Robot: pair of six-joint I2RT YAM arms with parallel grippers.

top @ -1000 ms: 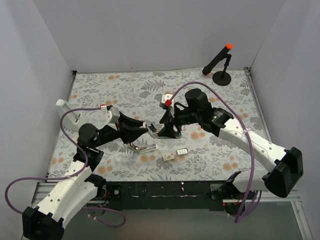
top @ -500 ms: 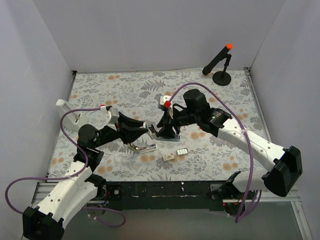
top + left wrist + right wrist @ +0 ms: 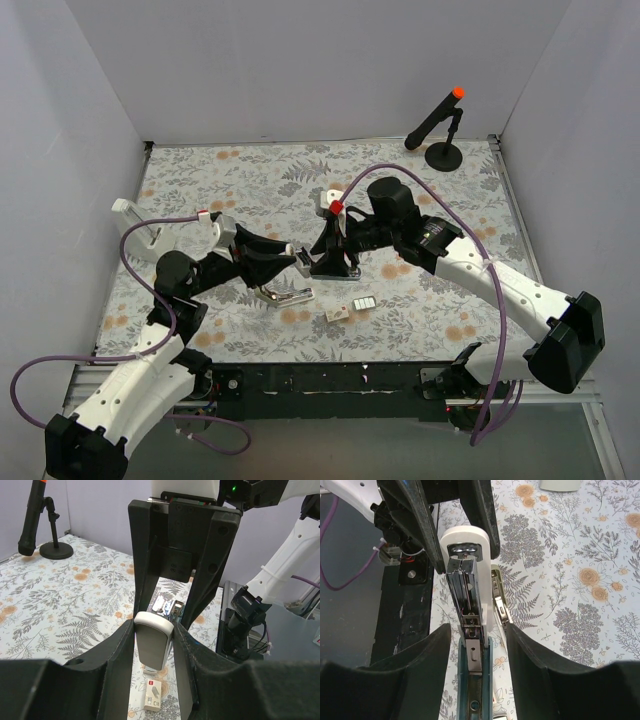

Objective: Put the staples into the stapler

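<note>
The stapler (image 3: 303, 263) is folded open. Its metal base (image 3: 286, 295) hangs above the floral table. My left gripper (image 3: 297, 259) is shut on the stapler's white-grey top end (image 3: 154, 647) and holds it up. My right gripper (image 3: 330, 266) is open. Its fingers (image 3: 422, 680) straddle the teal body and open metal channel (image 3: 468, 611) with a gap on each side. The staples (image 3: 364, 302) sit in a small dark-rimmed tray on the table to the right of the base. Their beige box (image 3: 338, 313) lies beside it and also shows in the left wrist view (image 3: 153, 700).
A black stand with an orange-tipped rod (image 3: 441, 128) stands at the far right corner and also shows in the left wrist view (image 3: 40, 525). White walls close off the back and both sides. The black front rail (image 3: 330, 380) runs along the near edge.
My right gripper has shifted slightly left, closer over the stapler. The left gripper still holds the stapler's top end in place.
</note>
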